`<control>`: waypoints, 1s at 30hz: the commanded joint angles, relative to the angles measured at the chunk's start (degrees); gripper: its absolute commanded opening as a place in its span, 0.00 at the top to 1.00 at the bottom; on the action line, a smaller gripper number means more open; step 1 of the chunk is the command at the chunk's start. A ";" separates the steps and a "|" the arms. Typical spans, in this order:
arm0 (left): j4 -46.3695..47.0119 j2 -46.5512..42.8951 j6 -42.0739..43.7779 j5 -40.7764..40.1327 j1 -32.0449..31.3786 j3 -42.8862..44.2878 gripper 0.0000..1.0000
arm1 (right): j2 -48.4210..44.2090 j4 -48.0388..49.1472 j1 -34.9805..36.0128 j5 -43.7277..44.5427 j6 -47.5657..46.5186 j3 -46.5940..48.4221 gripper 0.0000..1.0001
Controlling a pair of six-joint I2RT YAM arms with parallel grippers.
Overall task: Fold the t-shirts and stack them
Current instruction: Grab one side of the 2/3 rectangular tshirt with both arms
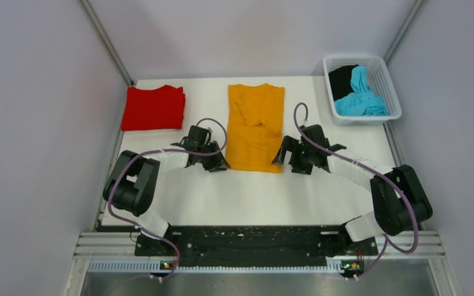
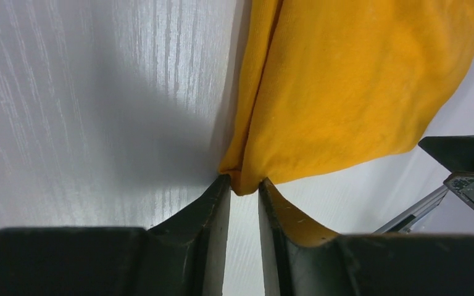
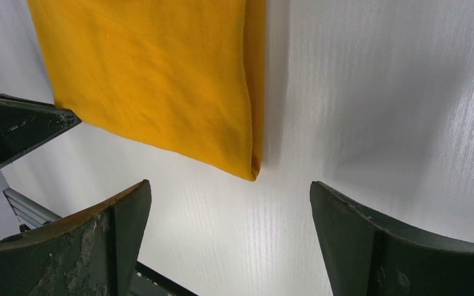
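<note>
- Mid-table, seen from above: orange tee lies flat, folded into a long narrow strip running front to back, w/ its near end between the two wrists.
- L gripper: at the strip's near-left corner. Jaws narrowed to a slim gap, w/ a tip pressed on each side of the corner and the cloth pinched between them. Corner sits low, at the table surface.
- R gripper: at the near-right corner. Jaws spread wide, holding nothing. That corner lies flat on the table, just ahead of the gap between the fingers, touching neither.
- Red tee: folded into a neat rectangle at far left of the table, well apart from the orange tee.
- Basket: white mesh, at far right of the table. Holds cyan tee and black tee, both crumpled, w/ black at the far-left part and cyan filling the rest.
- Both arms bend inward from the near edge, one each side of the strip.
</note>
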 commanded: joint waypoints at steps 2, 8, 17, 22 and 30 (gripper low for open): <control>1.75 3.36 0.11 -1.19 -0.20 0.51 0.75 | 0.18 2.16 1.22 0.62 0.75 -1.50 0.03; 2.06 5.28 0.40 -0.33 -0.24 1.64 1.00 | 1.92 3.59 2.19 1.36 1.62 -1.94 0.05; 2.05 2.01 0.36 -0.85 -0.21 -2.14 1.00 | 3.54 6.56 2.50 5.79 6.96 -3.43 0.28; 3.71 1.49 -0.64 0.08 -0.26 -4.05 1.00 | 5.08 8.18 2.65 5.64 7.67 -4.15 0.42; 4.33 1.11 -1.05 -0.19 -0.20 -4.60 1.00 | 6.31 8.24 3.15 5.43 8.36 -5.12 0.60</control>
